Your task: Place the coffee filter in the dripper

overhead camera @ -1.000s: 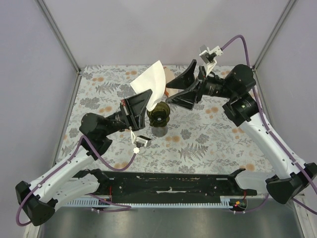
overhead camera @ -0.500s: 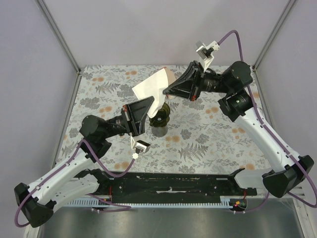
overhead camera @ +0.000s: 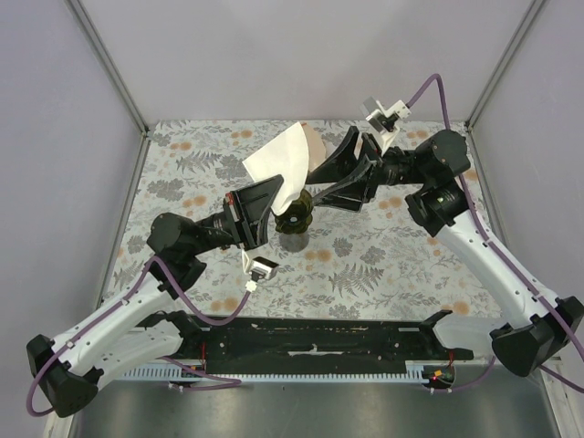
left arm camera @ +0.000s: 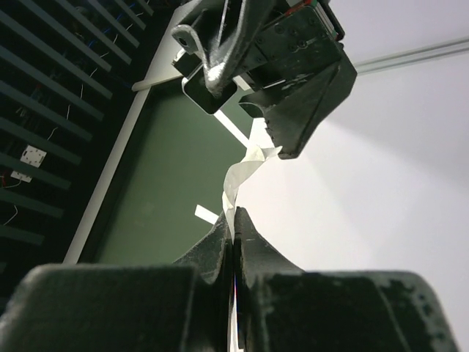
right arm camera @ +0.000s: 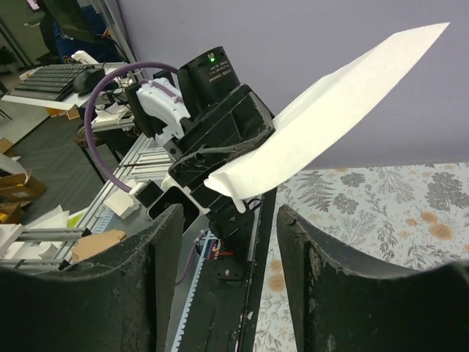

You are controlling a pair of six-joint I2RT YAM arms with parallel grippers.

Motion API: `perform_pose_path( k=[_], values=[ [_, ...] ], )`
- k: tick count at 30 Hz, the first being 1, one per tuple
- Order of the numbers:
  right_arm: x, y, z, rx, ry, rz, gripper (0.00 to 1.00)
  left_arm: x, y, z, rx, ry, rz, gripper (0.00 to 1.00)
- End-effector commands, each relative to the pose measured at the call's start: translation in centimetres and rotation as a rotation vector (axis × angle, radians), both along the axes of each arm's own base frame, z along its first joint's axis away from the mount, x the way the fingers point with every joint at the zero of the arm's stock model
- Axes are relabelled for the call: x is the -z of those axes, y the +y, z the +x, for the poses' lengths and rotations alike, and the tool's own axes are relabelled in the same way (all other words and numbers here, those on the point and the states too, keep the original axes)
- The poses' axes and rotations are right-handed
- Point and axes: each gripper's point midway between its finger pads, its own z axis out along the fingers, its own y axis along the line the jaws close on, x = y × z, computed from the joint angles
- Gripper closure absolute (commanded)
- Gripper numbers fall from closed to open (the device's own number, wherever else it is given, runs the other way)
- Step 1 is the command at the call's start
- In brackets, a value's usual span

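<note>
Since half a second ago my right jaws have gone from together to apart, just beside the coffee filter (overhead camera: 278, 164) | left jaws clamped on its lower edge | filter tilted, tip just above the dripper (overhead camera: 295, 217) | I see dripper upright on floral table (overhead camera: 383, 265)

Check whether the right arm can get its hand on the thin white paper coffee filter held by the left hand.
Probably yes. The right hand stands open, facing the thin white paper coffee filter, with nothing between them; the left hand pinches only one end of it.
</note>
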Motion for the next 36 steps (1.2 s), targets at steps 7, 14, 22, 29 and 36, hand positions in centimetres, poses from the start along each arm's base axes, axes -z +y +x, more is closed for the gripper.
perform_pose_path(
  k=[7, 14, 22, 29, 36],
  values=[
    [0.0, 1.1, -1.0, -0.117, -0.085, 0.005, 0.53, -2.1, 0.1, -1.4, 0.033, -0.054, -0.052, 0.98],
    [0.1, 1.7, -2.2, -0.183, -0.11, -0.005, 0.73, -2.1, -0.3, -1.5, 0.043, -0.05, -0.05, 0.98],
    [0.3, 1.4, -2.7, -0.179, -0.13, -0.001, 1.0, -2.2, -0.3, -1.3, 0.032, -0.035, -0.054, 0.98],
    [0.0, 1.3, -2.1, -0.099, -0.11, 0.001, 1.0, 0.1, -0.8, 0.4, -0.02, 0.066, 0.04, 0.98],
    [2.1, 1.5, 2.0, 0.119, -0.021, -0.089, 1.0, 1.8, -0.7, 1.6, -0.068, 0.168, 0.094, 0.65]
  ],
)
